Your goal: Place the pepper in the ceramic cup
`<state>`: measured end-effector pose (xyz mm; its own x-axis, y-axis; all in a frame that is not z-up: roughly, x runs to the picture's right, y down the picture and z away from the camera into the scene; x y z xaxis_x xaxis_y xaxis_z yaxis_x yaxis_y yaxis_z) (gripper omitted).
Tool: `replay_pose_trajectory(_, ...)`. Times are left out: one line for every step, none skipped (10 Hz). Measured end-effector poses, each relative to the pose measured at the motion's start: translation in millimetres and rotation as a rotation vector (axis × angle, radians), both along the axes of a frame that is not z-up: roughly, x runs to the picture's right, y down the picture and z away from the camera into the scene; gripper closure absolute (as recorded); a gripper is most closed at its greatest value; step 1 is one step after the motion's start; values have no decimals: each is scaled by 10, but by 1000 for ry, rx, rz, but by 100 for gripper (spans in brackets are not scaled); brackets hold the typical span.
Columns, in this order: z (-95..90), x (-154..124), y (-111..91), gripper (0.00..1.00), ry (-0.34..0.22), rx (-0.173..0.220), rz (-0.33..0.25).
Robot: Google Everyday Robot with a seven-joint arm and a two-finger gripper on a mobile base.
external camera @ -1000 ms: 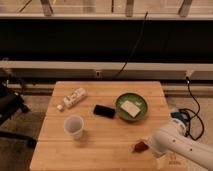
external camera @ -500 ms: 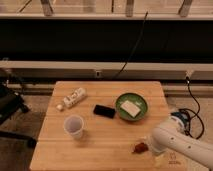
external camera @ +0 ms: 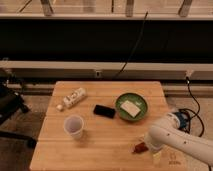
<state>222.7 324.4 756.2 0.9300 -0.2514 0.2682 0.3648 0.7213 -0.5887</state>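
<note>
Arm (external camera: 182, 141): the 1 white arm has shifted only slightly in the last second. It is bent over the near right corner of the table (external camera: 100, 150), and its end comes down just right of the pepper.
Pepper (external camera: 139, 148): it has not moved. It lies flat on the wood near the near edge, right of centre, and nothing is lifting it.
Gripper (external camera: 156, 156): it is low at the arm's end, just beside the pepper. Its 2 fingers are spread about as wide as they go, with nothing clamped between them.
Meaning for the task: I judge this to be the final approach before the grasp. The pick-up is not yet done, and the carry to the cup comes after it.
Green bowl (external camera: 119, 107): right of centre, holding a pale flat piece.
White bottle (external camera: 74, 97): lying on its side, far left.
Black phone (external camera: 104, 111): just left of the bowl.
Ceramic cup (external camera: 74, 126): upright on the near left, well apart from the pepper.
Writing: none can be read. The bottle's label is too small to make out.
</note>
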Motion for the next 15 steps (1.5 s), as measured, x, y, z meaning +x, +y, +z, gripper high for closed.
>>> replay_pose_trajectory(15,-12,-8,29,1,1,-2)
replay_pose_trajectory(22,-16,-21,39,2,4,-3)
replay_pose_trajectory(15,-28,-30,49,0,7,-1)
replay_pose_trajectory(-7,-47,-65,60,-4,17,3)
replay_pose_trajectory(-32,-57,-92,69,-7,24,5)
replay_pose_trajectory(-50,-61,-116,77,-9,29,5)
replay_pose_trajectory(-72,-64,-144,89,-11,35,3)
replay_pose_trajectory(-94,-66,-176,97,-13,41,-1)
replay_pose_trajectory(-110,-78,-200,100,-17,44,-6)
replay_pose_trajectory(-140,-100,-238,100,-22,49,-15)
replay_pose_trajectory(-170,-120,-259,100,-25,52,-24)
replay_pose_trajectory(-201,-158,-280,100,-30,56,-33)
replay_pose_trajectory(-263,-229,-310,100,-41,62,-50)
replay_pose_trajectory(-341,-328,-334,100,-53,68,-72)
replay_pose_trajectory(-403,-447,-360,100,-68,75,-91)
